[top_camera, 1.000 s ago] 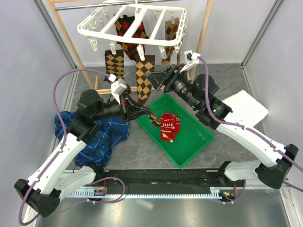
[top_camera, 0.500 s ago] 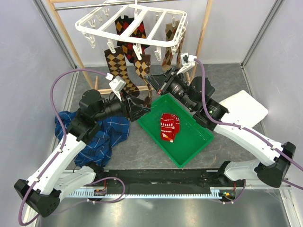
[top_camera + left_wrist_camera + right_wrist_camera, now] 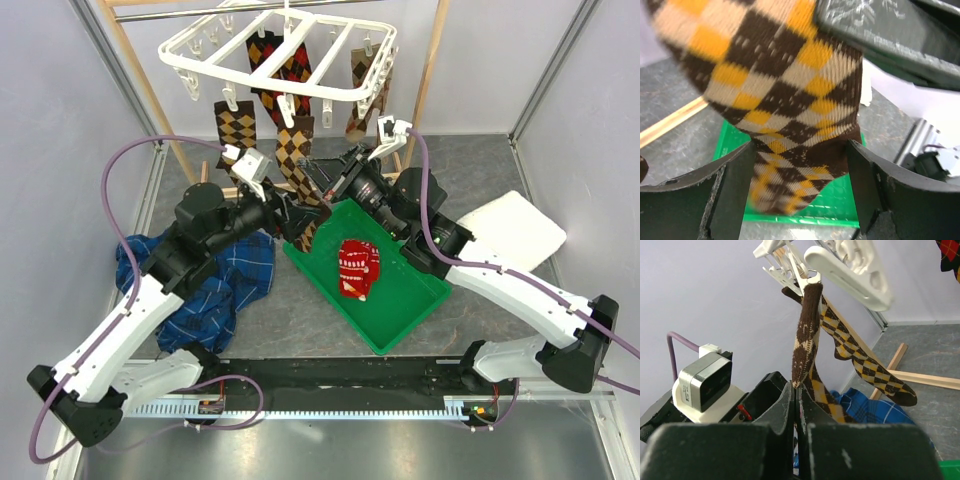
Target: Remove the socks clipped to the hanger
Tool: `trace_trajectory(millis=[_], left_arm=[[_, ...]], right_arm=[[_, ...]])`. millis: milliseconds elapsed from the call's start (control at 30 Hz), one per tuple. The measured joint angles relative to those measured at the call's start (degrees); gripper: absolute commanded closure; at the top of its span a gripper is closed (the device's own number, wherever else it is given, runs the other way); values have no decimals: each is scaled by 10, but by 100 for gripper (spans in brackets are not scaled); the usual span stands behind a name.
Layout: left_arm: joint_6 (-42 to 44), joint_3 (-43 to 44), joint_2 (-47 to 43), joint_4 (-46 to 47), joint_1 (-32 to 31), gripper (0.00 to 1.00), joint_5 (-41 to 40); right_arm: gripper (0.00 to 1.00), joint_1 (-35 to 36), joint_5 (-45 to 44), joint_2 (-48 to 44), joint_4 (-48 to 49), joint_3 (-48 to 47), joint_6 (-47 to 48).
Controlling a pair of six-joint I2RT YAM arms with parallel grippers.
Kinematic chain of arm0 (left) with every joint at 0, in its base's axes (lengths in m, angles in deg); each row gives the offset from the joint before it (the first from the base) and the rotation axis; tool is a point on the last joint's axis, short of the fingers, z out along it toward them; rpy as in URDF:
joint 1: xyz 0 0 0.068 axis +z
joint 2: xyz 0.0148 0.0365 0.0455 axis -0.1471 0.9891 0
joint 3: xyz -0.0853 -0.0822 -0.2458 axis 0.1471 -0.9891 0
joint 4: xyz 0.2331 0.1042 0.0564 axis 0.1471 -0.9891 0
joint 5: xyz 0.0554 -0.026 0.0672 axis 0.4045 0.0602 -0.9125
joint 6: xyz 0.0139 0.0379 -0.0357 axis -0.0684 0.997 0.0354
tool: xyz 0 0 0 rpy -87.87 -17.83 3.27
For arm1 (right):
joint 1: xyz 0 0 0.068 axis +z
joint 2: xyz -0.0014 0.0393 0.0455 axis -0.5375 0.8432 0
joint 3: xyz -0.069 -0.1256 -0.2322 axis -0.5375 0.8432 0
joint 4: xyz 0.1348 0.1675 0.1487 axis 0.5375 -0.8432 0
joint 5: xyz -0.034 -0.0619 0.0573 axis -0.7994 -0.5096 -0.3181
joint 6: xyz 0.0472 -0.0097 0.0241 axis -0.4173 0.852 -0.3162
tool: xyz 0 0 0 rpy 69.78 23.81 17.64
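Far left, on the grey table: a crumpled blue plaid cloth [image 3: 205, 290], lying beside the left arm.

Left gripper [image 3: 801, 150]: released. Its two dark fingers stand wide apart, with the lower end of the centre brown-and-tan argyle sock [image 3: 297, 150] hanging between them. Whether the fingers touch the fabric cannot be told.

Above: the white plastic rectangular drying hanger [image 3: 215, 70], tilted, hanging inside a wooden rack [image 3: 150, 100]. Clipped to it, left to right: a shorter brown-and-tan argyle sock [image 3: 237, 125] at the near left; the centre sock on the near rail; a black-red-yellow argyle sock [image 3: 282, 65] further back, under the crossbars; and a brown argyle sock [image 3: 362, 95] at the right end. All four hang from their clips.

Right gripper [image 3: 795, 388]: clenched. Its fingers are pressed together, and the centre sock, seen edge-on from a white clip downward, runs into the seam between them, so it appears pinched there.

Right of centre: a green rectangular plastic tray [image 3: 405, 285] on the table, holding a bunched red sock with white pattern [image 3: 358, 268].

Far right: a white folded cloth [image 3: 520, 228], flat on the table behind the right arm.
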Motion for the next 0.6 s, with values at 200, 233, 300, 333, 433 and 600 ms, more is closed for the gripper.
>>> trace_trajectory(millis=[200,233,300,333,433,600], left_arm=[[17,20,39,5,-37,21,-72],[17,20,42,6,-39,20,-82],[17,20,45,8,-40,20,-91],[17,20,45,8,-42,20,-96],[17,20,43,16,-49,19,-103],[14,20,16,14,-54,20,-117]], right_arm=[[100,10,-18,6,4,2,-14],[100,11,-23,7,5,2,-15],[100,15,-30,7,5,7,-18],[100,16,-33,7,5,8,-18],[100,18,-43,7,5,10,-18],[100,18,-61,7,6,12,-14]])
